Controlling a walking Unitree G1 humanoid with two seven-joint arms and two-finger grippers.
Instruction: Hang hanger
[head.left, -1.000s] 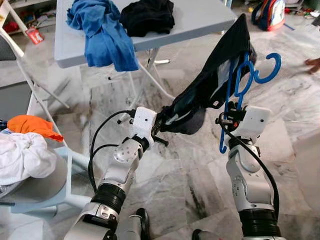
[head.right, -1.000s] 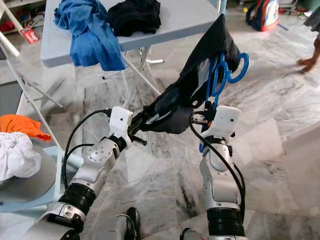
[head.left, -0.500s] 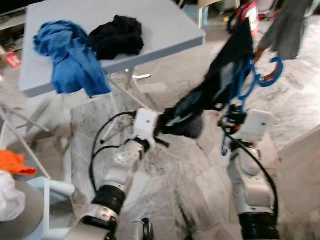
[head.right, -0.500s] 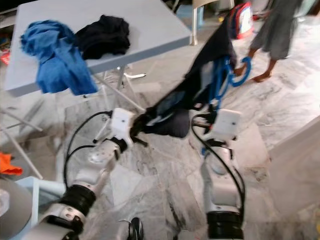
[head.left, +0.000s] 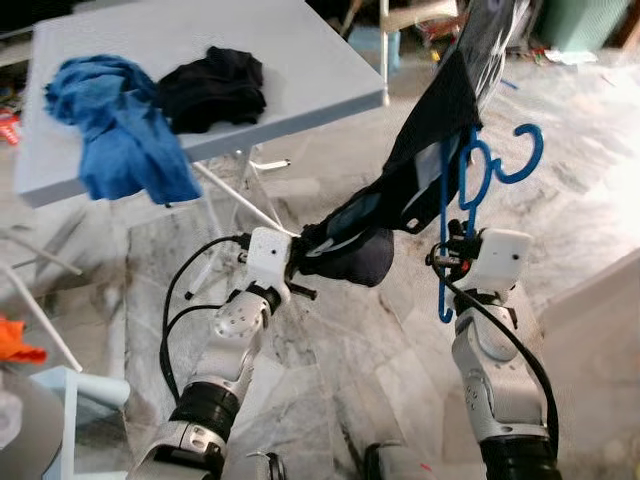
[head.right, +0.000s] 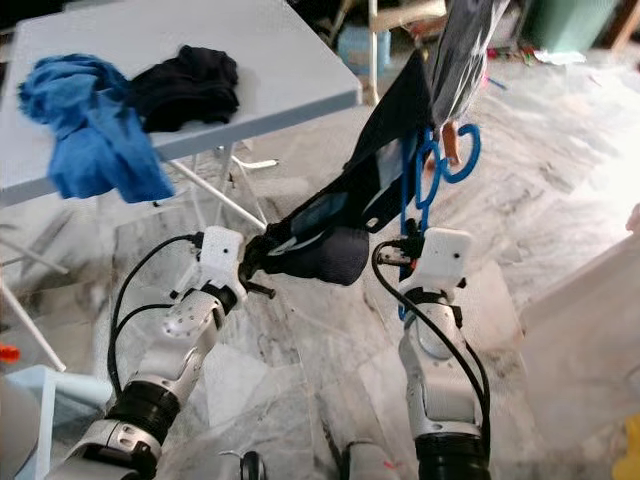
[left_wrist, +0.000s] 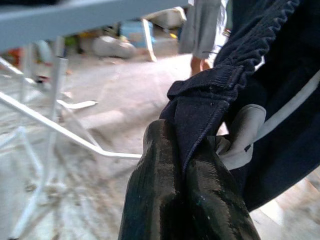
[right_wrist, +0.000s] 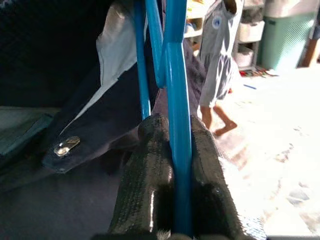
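The right gripper (right_wrist: 170, 200) is clamped on the blue hanger (head.left: 462, 190), held on its side with its hook out to the right. The left gripper (left_wrist: 187, 195) pinches the dark garment (head.left: 430, 150) draped on it, keeping the cloth off the floor, beside the desk (head.left: 300, 50).

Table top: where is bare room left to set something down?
The table is bare along its right side, from the black clothes to the right edge, and along the far edge behind both heaps. The left front is crowded: the blue garment spills over the edge beside the black heap.
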